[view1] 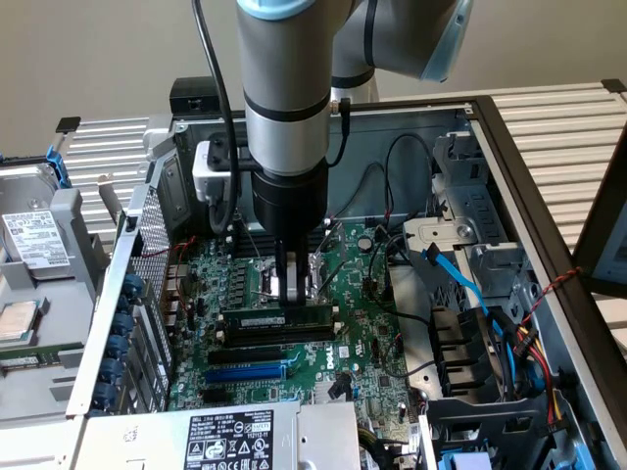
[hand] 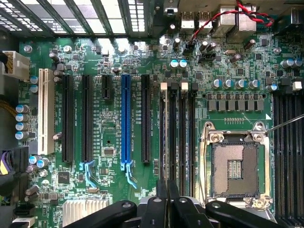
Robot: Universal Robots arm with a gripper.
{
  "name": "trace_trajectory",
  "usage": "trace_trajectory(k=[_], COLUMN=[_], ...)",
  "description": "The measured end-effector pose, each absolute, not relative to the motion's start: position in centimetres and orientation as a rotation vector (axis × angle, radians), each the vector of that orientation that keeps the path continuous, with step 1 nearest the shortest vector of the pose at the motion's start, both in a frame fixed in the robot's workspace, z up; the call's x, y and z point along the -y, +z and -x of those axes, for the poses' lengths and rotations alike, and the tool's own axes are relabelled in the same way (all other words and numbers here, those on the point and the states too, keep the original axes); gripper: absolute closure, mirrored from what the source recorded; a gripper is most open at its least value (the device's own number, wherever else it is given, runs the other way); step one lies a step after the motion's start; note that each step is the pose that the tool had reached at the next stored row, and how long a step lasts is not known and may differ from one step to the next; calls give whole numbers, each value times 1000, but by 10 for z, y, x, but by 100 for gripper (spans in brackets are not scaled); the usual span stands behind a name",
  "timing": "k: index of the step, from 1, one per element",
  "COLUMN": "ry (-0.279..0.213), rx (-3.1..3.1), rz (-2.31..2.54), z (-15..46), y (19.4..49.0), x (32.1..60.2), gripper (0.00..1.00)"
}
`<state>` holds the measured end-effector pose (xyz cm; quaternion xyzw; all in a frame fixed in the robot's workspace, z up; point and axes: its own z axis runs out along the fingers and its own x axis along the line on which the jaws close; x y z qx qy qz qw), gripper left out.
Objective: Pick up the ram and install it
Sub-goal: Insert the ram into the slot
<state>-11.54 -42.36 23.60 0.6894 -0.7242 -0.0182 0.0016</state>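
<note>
The gripper (view1: 291, 286) had its fingers (hand: 160, 202) drawn almost together, pinching the top edge of the ram (view1: 279, 321), which stood directly beneath them in a black memory slot (hand: 165, 95) beside the CPU socket (hand: 235, 164); print on a nearby white sticker (view1: 230, 438) was too small to read

We see the board (view1: 362, 304) lying flat in the case (view1: 411, 122). In the exterior view, the ram (view1: 257, 321) stands on it between the socket (hand: 235, 166) behind and the expansion slots (view1: 245, 372) in front, with the gripper (view1: 291, 292) directly above, touching it.
</note>
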Motion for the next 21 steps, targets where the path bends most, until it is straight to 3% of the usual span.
trace_trajectory(k=[21], ry=[-45], rx=[2278], rz=[-2169], z=[117], y=[232], x=[424], gripper=[88])
